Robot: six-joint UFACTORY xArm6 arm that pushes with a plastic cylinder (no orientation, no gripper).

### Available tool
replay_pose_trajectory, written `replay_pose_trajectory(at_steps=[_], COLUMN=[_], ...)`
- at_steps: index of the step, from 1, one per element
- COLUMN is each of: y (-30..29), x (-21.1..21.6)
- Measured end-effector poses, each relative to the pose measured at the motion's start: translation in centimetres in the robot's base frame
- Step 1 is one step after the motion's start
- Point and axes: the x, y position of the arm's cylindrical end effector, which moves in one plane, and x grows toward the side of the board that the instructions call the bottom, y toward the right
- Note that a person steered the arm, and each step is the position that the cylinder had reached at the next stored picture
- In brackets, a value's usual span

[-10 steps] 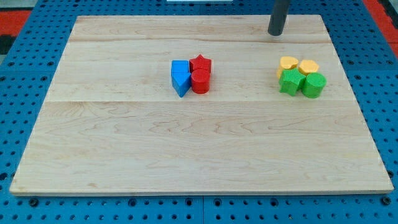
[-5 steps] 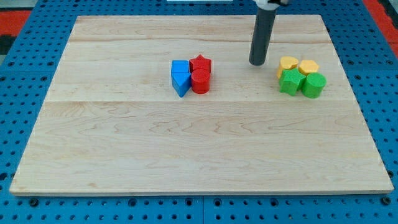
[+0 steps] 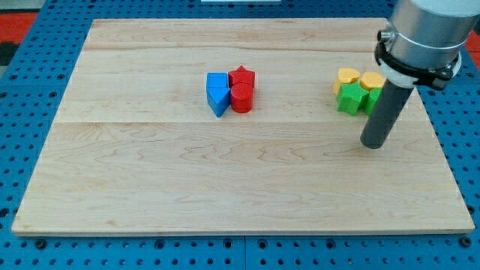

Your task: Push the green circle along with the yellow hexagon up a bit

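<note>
The green circle (image 3: 373,100) sits at the view's right, mostly hidden behind the dark rod. The yellow hexagon (image 3: 370,80) touches it just above. A green star-like block (image 3: 349,98) lies left of the circle and a yellow heart-like block (image 3: 346,76) lies left of the hexagon; the four form one tight cluster. My tip (image 3: 373,144) rests on the board just below the green circle, a short gap away from it.
A blue cluster (image 3: 217,93), a red star (image 3: 241,76) and a red circle (image 3: 241,98) sit together near the board's middle. The wooden board (image 3: 225,180) lies on a blue pegboard. The arm's grey body (image 3: 420,34) is at the view's top right.
My tip has moved from the top of the board, passing left of the yellow and green cluster, down and right to just below the green circle. No block has moved.
</note>
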Motion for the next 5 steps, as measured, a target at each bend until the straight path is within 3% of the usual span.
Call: replay_pose_trajectory(at_steps=[4,5], y=[3.8,3.4], x=[-5.6,-2.8])
